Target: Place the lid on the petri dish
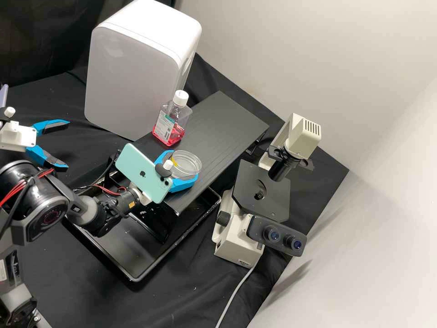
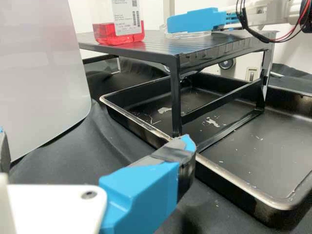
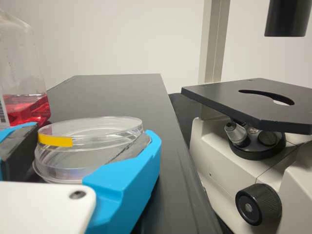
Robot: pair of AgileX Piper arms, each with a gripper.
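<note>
A black-draped bench (image 1: 255, 291) against a pale wall (image 1: 318, 54). A black shelf (image 1: 223, 123) stands with its legs in a shallow black tray (image 1: 132, 275), whose floor carries pale flecks and smears. The right gripper (image 1: 184, 163) lies at shelf level with its two blue fingers on either side of the clear petri dish (image 1: 186, 164), which rests on the shelf near the front edge. In the right wrist view both pads meet the wall of the lid (image 3: 92, 127), so the gripper is clamped on it. The lid bears a yellow label and sits over the dish. Whether it is fully seated cannot be told, nor what the dish contains. A flask (image 1: 170, 119) with a white cap, holding red liquid in its lower part, stands upright on the same shelf, near the gripper and off one finger. A microscope (image 1: 259, 214) stands on the bench off the other finger, just beside the shelf. A mint phone (image 1: 143, 173) rides on the right wrist. The left gripper (image 1: 63, 143), fingers spread and holding nothing, hangs over the bench well apart from the dish. A white box (image 1: 136, 68) is beside it, and the tray and shelf are ahead of its fingertips.
</note>
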